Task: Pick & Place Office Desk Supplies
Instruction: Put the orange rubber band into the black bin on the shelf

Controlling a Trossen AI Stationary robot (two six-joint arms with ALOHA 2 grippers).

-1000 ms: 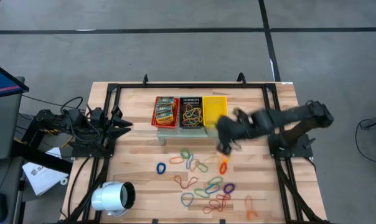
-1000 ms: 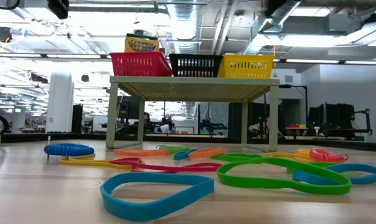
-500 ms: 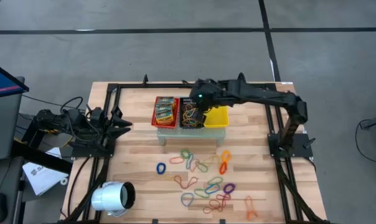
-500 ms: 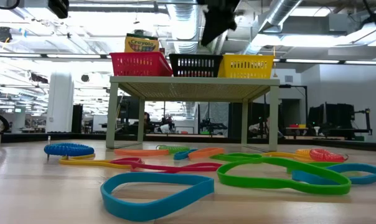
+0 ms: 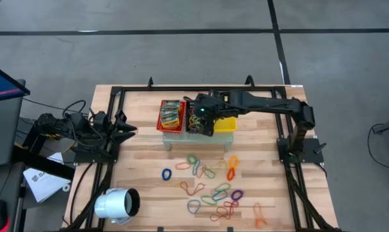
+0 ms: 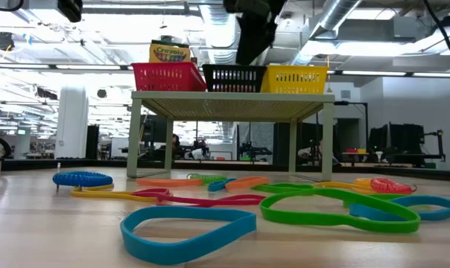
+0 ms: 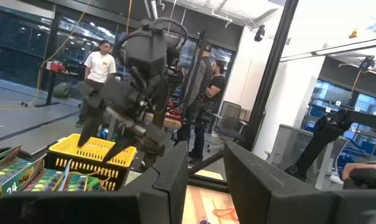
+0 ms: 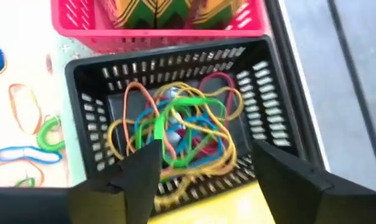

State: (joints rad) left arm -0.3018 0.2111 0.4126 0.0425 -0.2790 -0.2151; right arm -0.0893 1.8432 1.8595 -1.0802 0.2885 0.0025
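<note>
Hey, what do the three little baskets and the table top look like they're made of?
The black basket, red basket and yellow basket look like moulded plastic: slotted walls, uniform bright colour, slight sheen. The table top looks like pale wood: visible grain and plank seams, matte finish. Neither can be confirmed by look alone.

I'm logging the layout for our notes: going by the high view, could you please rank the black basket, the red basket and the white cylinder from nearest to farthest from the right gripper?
1. Black basket: directly beneath the open right gripper, middle of the row.
2. Red basket: next to it, on the left arm's side.
3. White cylinder: farthest, at the table's near left corner.
</note>
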